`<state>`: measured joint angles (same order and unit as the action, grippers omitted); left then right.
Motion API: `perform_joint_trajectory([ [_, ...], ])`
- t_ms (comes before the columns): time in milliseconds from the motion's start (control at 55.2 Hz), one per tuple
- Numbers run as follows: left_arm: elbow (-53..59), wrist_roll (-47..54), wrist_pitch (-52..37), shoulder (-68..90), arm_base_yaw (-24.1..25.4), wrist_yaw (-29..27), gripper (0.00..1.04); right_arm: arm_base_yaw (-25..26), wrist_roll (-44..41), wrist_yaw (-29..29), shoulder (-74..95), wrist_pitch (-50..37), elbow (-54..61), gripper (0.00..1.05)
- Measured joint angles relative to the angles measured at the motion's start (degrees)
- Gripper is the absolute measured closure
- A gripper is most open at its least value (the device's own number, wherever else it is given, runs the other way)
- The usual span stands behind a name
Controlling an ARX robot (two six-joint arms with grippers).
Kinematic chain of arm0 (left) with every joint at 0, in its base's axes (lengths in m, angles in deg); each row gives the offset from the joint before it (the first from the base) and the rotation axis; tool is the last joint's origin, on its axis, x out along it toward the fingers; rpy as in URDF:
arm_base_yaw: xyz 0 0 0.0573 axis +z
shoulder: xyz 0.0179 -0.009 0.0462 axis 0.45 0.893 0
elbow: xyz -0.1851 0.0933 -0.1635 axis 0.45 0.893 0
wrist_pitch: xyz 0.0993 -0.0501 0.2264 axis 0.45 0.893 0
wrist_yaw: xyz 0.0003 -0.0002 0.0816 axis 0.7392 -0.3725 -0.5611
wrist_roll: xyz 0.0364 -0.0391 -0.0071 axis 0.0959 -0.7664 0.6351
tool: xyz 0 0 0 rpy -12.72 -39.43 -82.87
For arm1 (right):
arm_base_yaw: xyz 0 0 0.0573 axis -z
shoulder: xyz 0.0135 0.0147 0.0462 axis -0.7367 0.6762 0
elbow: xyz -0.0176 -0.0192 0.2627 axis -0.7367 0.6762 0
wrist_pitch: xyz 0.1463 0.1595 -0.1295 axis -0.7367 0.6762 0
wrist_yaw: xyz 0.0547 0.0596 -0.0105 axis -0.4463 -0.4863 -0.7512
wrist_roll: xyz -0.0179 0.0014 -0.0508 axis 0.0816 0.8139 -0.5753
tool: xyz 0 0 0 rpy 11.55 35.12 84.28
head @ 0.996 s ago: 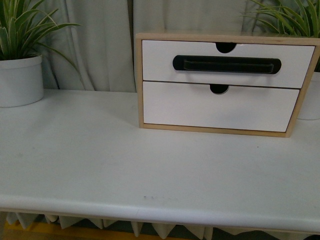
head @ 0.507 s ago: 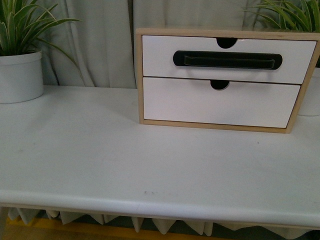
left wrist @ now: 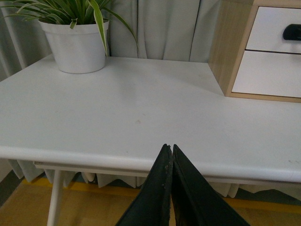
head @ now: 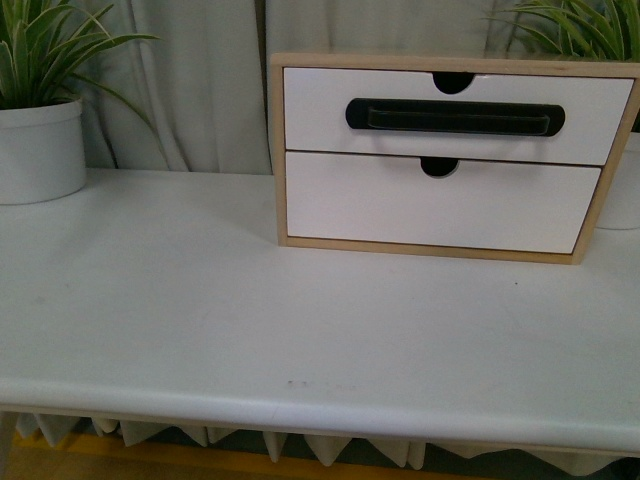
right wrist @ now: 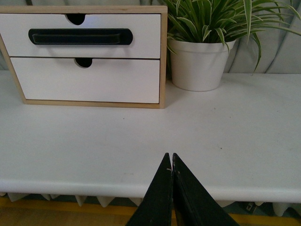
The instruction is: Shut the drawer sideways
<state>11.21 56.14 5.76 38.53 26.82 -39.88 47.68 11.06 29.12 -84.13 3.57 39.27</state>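
White table (head: 250, 330), smooth top, rounded front edge, a few faint specks near the edge. Pale grey-white curtain (head: 200, 80) hangs in folds behind. Potted plant (head: 35, 120) in white pot at the table's left rear; a second potted plant (right wrist: 200, 56) at right rear. Yellowish floor (left wrist: 94, 207) below, possibly wood. Scalloped pale fabric under the tabletop edge. Light soft, even.

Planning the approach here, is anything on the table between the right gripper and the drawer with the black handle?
Nothing visible: bare table lies between the right gripper and the drawer.
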Motion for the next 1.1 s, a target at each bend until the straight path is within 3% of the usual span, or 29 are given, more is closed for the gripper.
perform_joint_trajectory([
  [145, 0.00, -0.09, 0.00, 0.00, 0.00, 0.00, 0.73, 0.00, -0.02, 0.00, 0.00, 0.00, 0.00, 0.80],
  [344, 0.00, -0.09, 0.00, 0.00, 0.00, 0.00, 0.29, 0.00, -0.02, 0.02, 0.00, 0.00, 0.00, 0.33],
  [489, 0.00, -0.04, 0.00, 0.00, 0.00, 0.00, 0.05, 0.00, 0.00, 0.02, 0.00, 0.00, 0.00, 0.10],
  [1105, 0.00, -0.09, 0.00, 0.00, 0.00, 0.00, 0.06, 0.00, 0.11, 0.02, 0.00, 0.00, 0.00, 0.09],
])
